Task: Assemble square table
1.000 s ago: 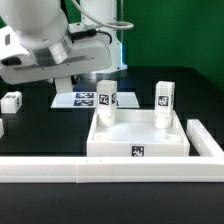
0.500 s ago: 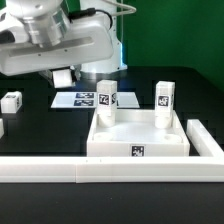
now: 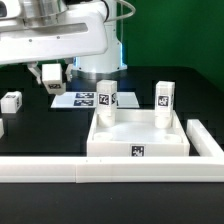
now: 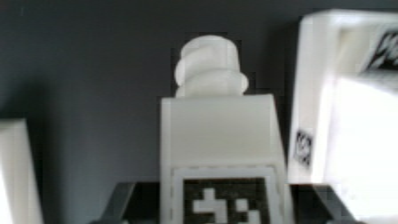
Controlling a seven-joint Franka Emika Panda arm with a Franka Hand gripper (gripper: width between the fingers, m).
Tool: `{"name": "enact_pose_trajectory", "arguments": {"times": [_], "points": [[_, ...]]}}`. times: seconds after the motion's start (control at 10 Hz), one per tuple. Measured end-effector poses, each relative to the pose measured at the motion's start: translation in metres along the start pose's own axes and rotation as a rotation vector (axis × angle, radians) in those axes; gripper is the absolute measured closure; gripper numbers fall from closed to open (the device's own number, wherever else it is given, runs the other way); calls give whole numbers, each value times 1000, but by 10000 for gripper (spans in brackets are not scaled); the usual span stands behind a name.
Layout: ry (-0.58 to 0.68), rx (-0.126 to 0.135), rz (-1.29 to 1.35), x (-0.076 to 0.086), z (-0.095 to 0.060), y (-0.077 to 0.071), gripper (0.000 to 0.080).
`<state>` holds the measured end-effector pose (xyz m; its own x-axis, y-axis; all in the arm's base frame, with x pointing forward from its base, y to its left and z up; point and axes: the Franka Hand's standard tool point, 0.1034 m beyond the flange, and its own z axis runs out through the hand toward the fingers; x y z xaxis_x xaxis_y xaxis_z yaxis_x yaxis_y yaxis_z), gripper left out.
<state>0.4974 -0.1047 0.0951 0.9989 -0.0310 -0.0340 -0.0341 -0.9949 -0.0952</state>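
Wrist view | jaws are clamping narrow on a white leg, peg end pointing away | leg is hanging beyond the square table top, toward the exterior view's left | likely risk: leg tilting at a socket, jamming or slipping.

Bright even light, blurry wrist view

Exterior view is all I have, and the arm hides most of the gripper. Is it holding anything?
Observer: Yes. The wrist view shows a white leg clamped in the gripper.
Operator: Which end sticks out?
Observer: The rounded tip points away from the gripper, with only the dark table behind it.
Operator: Anything close by?
Observer: A white piece with tags shows beside the leg. It is too blurred to identify.
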Motion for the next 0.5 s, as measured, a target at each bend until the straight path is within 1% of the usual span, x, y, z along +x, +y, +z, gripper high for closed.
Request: {"name": "enact_pose_trajectory", "arguments": {"times": [0.1, 0.2, 0.3, 0.4, 0.5], "points": [[65, -16, 6, -5, 7, 5, 518], [88, -18, 11, -2, 5, 0, 518], [160, -30, 20, 12, -2, -2, 518], [208, -41, 26, 22, -5, -7, 518], [279, -65, 32, 30, -10, -7, 518]]}}
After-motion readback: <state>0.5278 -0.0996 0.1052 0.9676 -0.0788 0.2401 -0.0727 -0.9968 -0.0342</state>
